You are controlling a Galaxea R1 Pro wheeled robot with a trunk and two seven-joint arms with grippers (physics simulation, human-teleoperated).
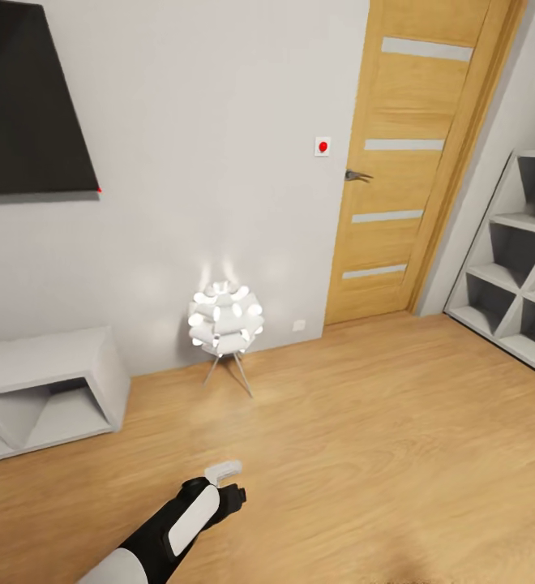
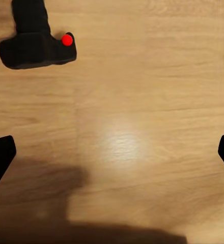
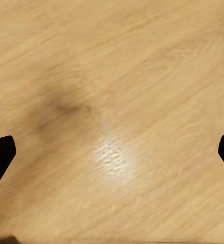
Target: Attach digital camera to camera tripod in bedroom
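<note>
The digital camera (image 2: pixel 36 47) lies on the light wood floor in the left wrist view, a small black body with a red button on top. My left gripper (image 2: pixel 112 152) hangs open above the floor, its dark fingertips (image 2: pixel 0 155) spread wide, and the camera sits off to one side, outside the gap. In the head view the left arm reaches forward low over the floor, ending at the left gripper (image 1: pixel 225 483). My right gripper (image 3: pixel 112 152) is open over bare planks. The camera tripod is out of view.
A glowing white ball lamp (image 1: pixel 225 318) on thin metal legs stands by the wall ahead. A wooden door (image 1: pixel 405 162) is at the right, a grey cube shelf (image 1: pixel 519 259) beyond it, a low grey bench (image 1: pixel 40 381) and black screen (image 1: pixel 24 97) at left.
</note>
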